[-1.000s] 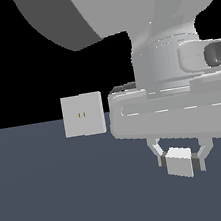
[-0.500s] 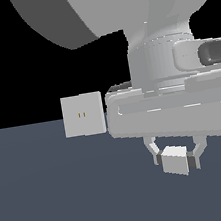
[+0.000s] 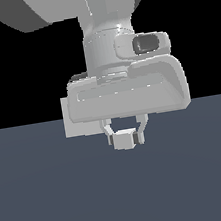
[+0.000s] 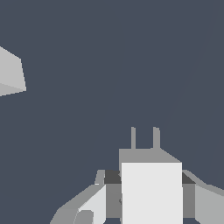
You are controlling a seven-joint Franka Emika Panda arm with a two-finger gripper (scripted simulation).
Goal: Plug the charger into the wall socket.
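The tool (image 3: 123, 132) hangs above the dark desk (image 3: 57, 207), fingers clamped on the white charger (image 3: 123, 140); the wall socket (image 3: 68, 124) shows partly behind the arm's body

Pale grey arm (image 3: 124, 54), dark oval wrist inset

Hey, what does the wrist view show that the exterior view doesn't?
Only the wrist view shows the charger's two prongs sticking out ahead of it, and a corner of the wall socket seen edge-on. Only the exterior view shows the arm's big grey hand body, which hides most of the socket and its slots. Both show the gripper shut on the white charger above the dark floor.
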